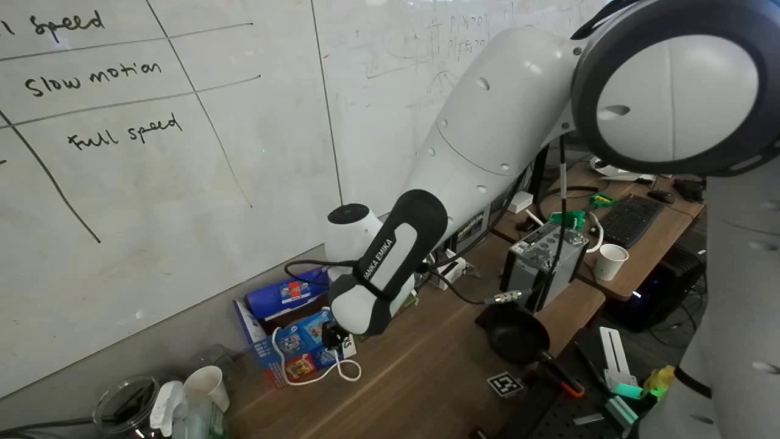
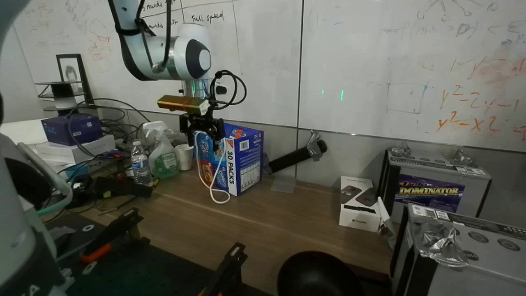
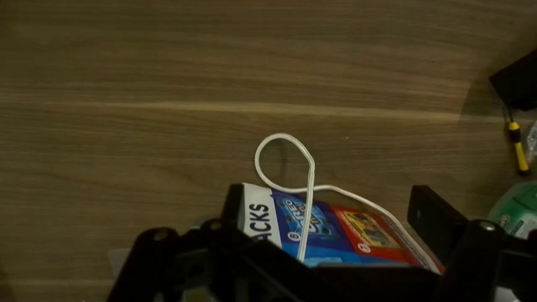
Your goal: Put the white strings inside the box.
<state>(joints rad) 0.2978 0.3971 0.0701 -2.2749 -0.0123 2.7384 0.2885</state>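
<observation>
Two lengths of the white strings cross the wrist view, running along the printed front of the blue box and joining in a loop beyond it; my end effector stands spread wide, gripping nothing that I can see. In an exterior view, one strand seems to bend over the box's top edge, while the loop is outside, before the front wall; my arm hides part of the inside. In an exterior view, both strands hang down from beside my end effector toward the bench; whether they touch it, I cannot tell. I judge the carrying done but the putting-in only partial: the dangling loop remains to be tucked inside.
</observation>
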